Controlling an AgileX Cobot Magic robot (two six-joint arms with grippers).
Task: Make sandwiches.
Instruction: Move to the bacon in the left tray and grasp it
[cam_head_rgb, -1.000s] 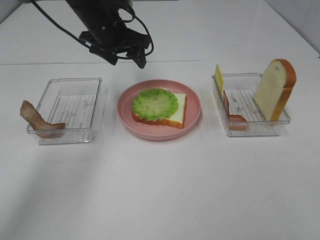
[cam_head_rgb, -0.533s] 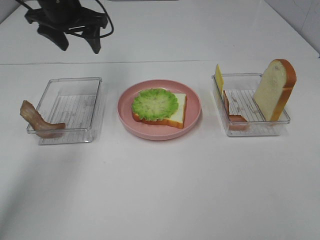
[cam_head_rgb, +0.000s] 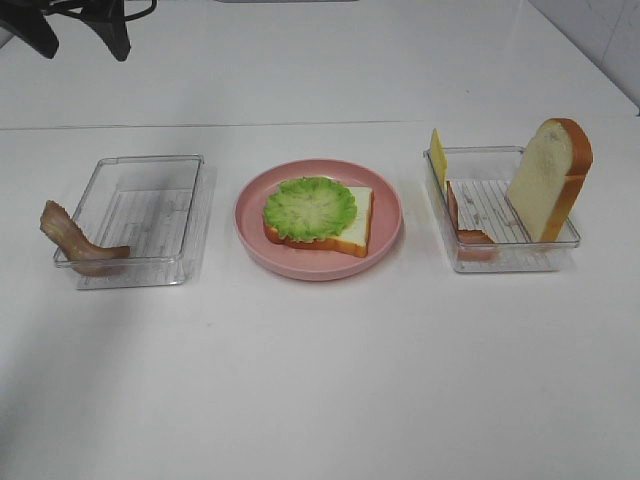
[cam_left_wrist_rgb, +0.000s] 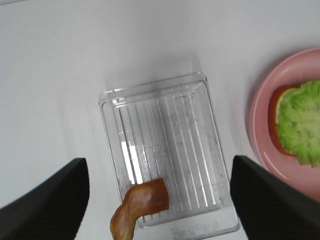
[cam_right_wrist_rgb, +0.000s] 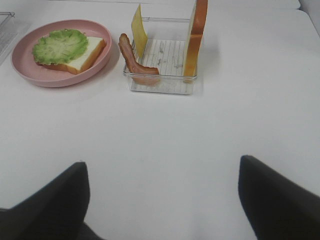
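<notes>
We see a white table (cam_head_rgb: 320, 400) from a high camera. At its middle sits a round pink plate (cam_head_rgb: 388, 205). On the plate lies the part-built sandwich. It is one bread slice (cam_head_rgb: 356, 228), white with an orange-brown crust, lying flat. A ruffled green lettuce leaf (cam_head_rgb: 310, 207) rests on top and covers most of it.

To the left of the plate stands a clear left tray (cam_head_rgb: 150, 163). A brown bacon strip (cam_head_rgb: 72, 240) hangs over the wall at its near left corner. One end lies inside on the ribbed floor, and the other curls up outside.

To the right of the plate stands a clear right tray (cam_head_rgb: 505, 265). A yellow cheese square (cam_head_rgb: 437, 155) stands on edge at its far corner nearest the plate. A second bacon strip (cam_head_rgb: 468, 232) rests against the wall nearest the plate, its lower end at the near corner. A second bread slice (cam_head_rgb: 548, 178) stands upright at the tray's right side.

The left gripper (cam_head_rgb: 84, 48) hangs above the far left corner of the table, well apart from all the food. In its wrist view we see its jaws wide apart, released, with the left tray and bacon strip below. The right gripper (cam_right_wrist_rgb: 160, 200) shows only in its own wrist view. Its jaws are also wide apart, released, over bare table and well apart from the right tray.
</notes>
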